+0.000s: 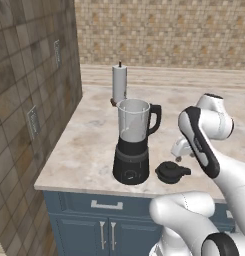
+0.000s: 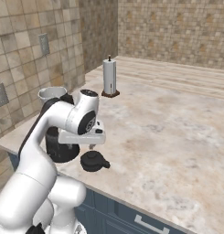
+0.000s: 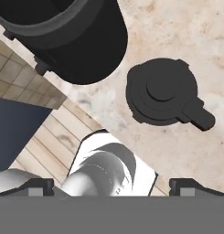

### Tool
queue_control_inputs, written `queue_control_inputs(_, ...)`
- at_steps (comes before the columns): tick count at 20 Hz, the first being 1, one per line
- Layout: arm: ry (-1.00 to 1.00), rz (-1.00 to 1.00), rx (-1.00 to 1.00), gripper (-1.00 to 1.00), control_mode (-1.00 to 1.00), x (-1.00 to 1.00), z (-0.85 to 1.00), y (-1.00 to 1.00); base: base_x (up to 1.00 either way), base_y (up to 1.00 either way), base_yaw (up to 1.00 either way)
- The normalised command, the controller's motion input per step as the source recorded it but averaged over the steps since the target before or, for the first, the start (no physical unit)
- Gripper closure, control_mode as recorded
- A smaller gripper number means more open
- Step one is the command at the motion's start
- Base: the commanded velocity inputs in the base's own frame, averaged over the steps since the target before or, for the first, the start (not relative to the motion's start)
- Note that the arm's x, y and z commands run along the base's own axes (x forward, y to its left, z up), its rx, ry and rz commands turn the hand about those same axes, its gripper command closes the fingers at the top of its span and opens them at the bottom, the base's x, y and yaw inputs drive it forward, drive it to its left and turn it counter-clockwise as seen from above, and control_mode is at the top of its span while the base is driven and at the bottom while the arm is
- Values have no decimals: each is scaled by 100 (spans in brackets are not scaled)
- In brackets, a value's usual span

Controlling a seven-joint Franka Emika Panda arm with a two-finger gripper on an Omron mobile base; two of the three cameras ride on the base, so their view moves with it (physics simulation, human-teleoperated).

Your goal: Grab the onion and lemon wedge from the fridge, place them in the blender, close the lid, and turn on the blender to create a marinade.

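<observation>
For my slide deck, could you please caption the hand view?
Open jaws above the round black domed lid lying on the beige marble counter beside the black-based blender.

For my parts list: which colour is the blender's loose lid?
Black; the round domed lid shows best in the hand view.

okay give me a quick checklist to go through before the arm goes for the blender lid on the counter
1. Lid reachable: ok, it lies on the counter beside the blender, knob up, with nothing on it.
2. Gripper ready: ok, it hangs above the lid with its jaws open and holds nothing.
3. Jar mouth free: ok, the jar is open at the top, no lid on it.
4. Onion and lemon wedge in the jar: cannot tell, the clear jar looks empty in the left base view, so check before closing.
5. Path clear: ok, the paper roll stands well behind the blender.
</observation>
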Motion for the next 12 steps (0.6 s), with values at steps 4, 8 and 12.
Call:
queue_control_inputs(4, 0, 0, 0, -100, -100, 8, -45, 0, 0, 0, 0)
queue_control_inputs(8, 0, 0, 0, -100, -100, 4, -39, 0, 0, 0, 0)
queue_control_inputs(12, 0, 0, 0, -100, -100, 8, -28, 0, 0, 0, 0)
